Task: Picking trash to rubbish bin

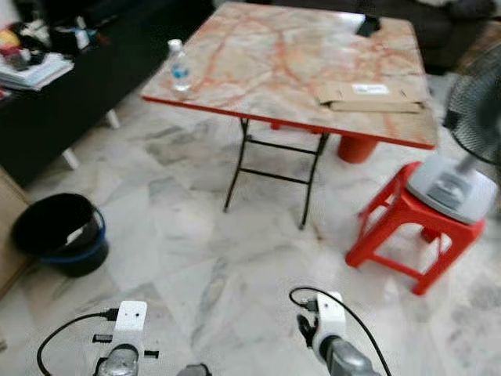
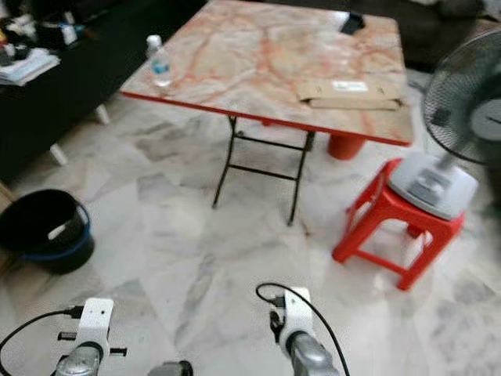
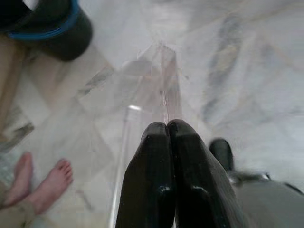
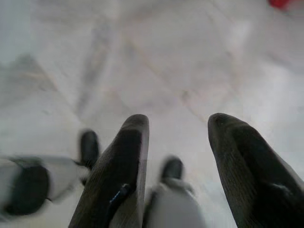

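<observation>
Your left gripper (image 3: pixel 166 130) pinches a clear plastic sheet (image 3: pixel 149 90) so transparent that its outline melts into the marble beyond the fingertips; you cannot tell what it is. Past it, the black bin (image 3: pixel 47 28) is cut by the frame corner. Beside your left gripper, a person's bare feet (image 3: pixel 40 183) are cropped at the ankle. Below your right gripper (image 4: pixel 178 130), the robot's own legs and feet are smeared by blur. Far ahead, the fan (image 1: pixel 473 102) runs off the edge, and the dark object (image 1: pixel 368 26) on the table's far side is too small to name.
</observation>
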You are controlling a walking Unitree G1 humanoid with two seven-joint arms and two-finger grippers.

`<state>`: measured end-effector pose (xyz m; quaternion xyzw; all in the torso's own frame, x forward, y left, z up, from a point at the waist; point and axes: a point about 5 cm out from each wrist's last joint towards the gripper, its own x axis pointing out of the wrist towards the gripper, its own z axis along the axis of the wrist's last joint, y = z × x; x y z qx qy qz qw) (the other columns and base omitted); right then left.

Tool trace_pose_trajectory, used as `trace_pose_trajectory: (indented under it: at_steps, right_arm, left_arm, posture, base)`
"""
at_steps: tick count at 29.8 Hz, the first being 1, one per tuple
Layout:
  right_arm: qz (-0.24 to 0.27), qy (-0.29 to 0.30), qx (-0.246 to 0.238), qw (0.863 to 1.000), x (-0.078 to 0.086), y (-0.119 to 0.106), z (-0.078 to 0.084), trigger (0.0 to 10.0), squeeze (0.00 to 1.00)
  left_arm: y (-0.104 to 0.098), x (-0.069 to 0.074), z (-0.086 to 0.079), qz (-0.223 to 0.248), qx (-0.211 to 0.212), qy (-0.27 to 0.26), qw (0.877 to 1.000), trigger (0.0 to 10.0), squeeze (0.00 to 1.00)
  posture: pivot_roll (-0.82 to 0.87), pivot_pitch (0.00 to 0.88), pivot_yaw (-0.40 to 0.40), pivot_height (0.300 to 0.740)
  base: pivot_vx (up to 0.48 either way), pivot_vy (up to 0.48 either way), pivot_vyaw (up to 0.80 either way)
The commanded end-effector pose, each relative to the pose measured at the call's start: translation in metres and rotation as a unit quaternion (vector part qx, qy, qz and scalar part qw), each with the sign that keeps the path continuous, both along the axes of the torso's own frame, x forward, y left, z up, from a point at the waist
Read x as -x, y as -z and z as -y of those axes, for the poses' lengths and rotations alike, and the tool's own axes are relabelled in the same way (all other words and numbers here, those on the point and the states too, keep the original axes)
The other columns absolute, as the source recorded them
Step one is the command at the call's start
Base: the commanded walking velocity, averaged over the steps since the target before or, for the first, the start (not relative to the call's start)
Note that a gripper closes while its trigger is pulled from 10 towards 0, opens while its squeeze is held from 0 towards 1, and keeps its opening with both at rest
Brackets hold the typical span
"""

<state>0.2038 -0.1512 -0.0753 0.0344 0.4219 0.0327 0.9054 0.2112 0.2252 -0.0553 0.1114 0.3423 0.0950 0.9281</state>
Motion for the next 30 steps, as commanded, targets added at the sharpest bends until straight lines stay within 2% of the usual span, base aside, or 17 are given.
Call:
trace_pose_trajectory:
  at_steps: [1, 5, 12, 18, 23, 30]
  right_arm:
    - [-0.009, -0.013, 0.007, 1.000, 0.004, 0.003, -0.002, 10.0, 0.00]
    - [-0.009, -0.012, 0.014, 1.000, 0.006, 0.003, 0.001, 10.0, 0.00]
    - [-0.012, -0.015, 0.020, 1.000, 0.006, 0.003, 0.004, 10.0, 0.00]
    - [-0.014, 0.006, 0.014, 1.000, 0.006, 0.003, 0.003, 10.0, 0.00]
    - [-0.019, -0.003, 0.032, 0.999, 0.008, 0.005, 0.004, 10.0, 0.00]
    - [-0.021, -0.008, 0.035, 0.999, 0.011, 0.006, 0.005, 10.0, 0.00]
  left_arm:
    - [0.013, 0.023, -0.007, -0.043, 0.004, -0.029, 0.999, 10.0, 0.00]
    - [0.016, 0.030, -0.009, -0.053, 0.004, -0.048, 0.997, 10.0, 0.00]
    - [0.016, 0.030, -0.010, -0.053, -0.001, -0.050, 0.997, 10.0, 0.00]
    - [0.017, 0.032, -0.014, -0.072, -0.017, -0.053, 0.996, 10.0, 0.00]
    - [0.018, 0.034, -0.014, -0.079, -0.021, -0.052, 0.995, 10.0, 0.00]
    - [0.019, 0.035, -0.014, -0.084, -0.024, -0.052, 0.995, 10.0, 0.00]
  posture:
    - [0.08, 0.195, -0.066, 0.740]
    - [0.09, 0.189, -0.069, 0.740]
    - [0.10, 0.190, -0.070, 0.740]
    - [0.09, 0.191, -0.054, 0.740]
    - [0.10, 0.194, -0.048, 0.740]
    - [0.09, 0.195, -0.052, 0.740]
  base:
    - [0.000, 0.000, 0.00]
    - [0.000, 0.000, 0.40]
    - [0.000, 0.000, 0.70]
    - [0.000, 0.000, 0.00]
    - [0.271, 0.000, 0.00]
    - [0.281, 0.000, 0.79]
